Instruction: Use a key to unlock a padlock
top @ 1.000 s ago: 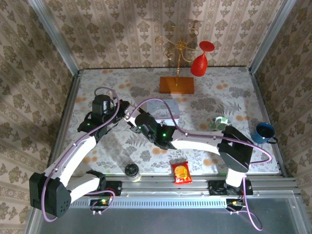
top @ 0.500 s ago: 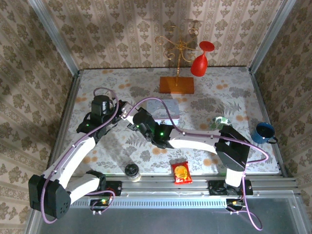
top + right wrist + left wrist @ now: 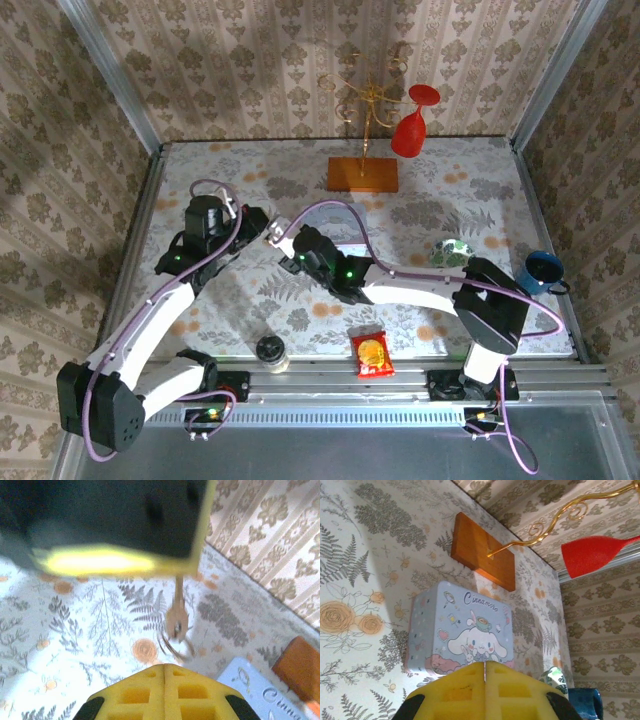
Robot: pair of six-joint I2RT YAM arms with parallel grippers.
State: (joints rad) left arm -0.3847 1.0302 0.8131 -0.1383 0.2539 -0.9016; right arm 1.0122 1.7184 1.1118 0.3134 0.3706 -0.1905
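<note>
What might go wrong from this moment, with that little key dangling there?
1. The key hangs below a blurred dark shape, and the right gripper near it is shut, not on it. If the key works loose, it would likely drop to the table.
2. Seen from above, the left gripper sits very close to the right one, so a slightly misjudged move might knock them together.

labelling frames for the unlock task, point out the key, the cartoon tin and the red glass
key [image 3: 177, 621], right wrist view, on its brass bow
cartoon tin [image 3: 465, 630], left wrist view, on its lid
red glass [image 3: 595, 555], left wrist view, on its bowl
</note>
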